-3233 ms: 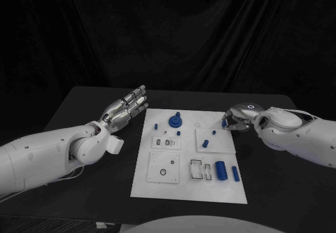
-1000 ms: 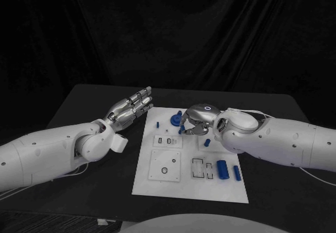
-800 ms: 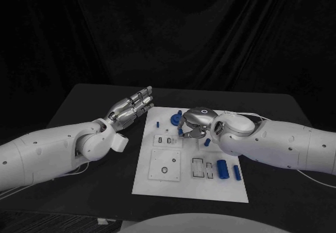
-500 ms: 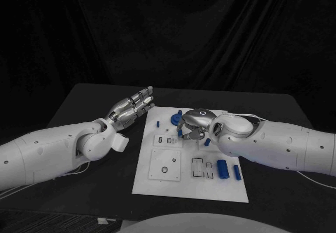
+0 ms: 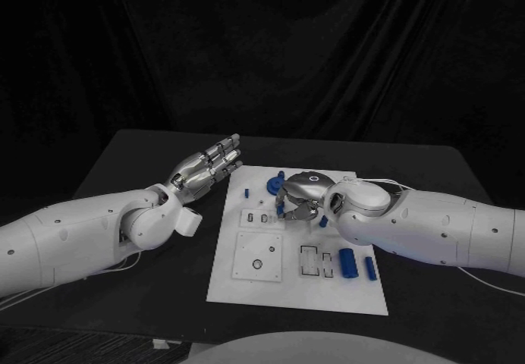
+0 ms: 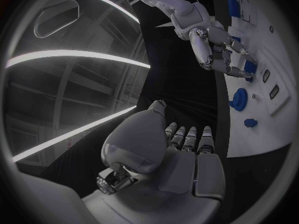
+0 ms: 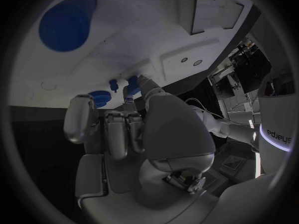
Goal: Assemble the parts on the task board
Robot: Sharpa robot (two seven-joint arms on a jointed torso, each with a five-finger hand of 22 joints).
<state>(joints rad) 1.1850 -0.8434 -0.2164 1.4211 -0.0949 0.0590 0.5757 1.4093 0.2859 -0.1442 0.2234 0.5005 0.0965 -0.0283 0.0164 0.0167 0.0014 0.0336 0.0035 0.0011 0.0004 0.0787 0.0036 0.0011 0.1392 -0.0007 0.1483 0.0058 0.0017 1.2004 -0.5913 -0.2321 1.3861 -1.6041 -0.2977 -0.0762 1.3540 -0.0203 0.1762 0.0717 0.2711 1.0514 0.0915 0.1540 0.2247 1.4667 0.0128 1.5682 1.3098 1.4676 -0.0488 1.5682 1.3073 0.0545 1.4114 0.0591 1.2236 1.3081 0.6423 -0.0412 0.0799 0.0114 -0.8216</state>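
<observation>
Right hand sits low over the far middle of the white board, fingers curled and pinching a small blue peg at its tips, just beside the blue round knob. Your peg's long axis looks roughly upright, pointing down at the board; its target hole is hidden beneath the hand. Left hand hangs flat and spread, holding nothing, off the board's left edge, the farther of the two.
</observation>
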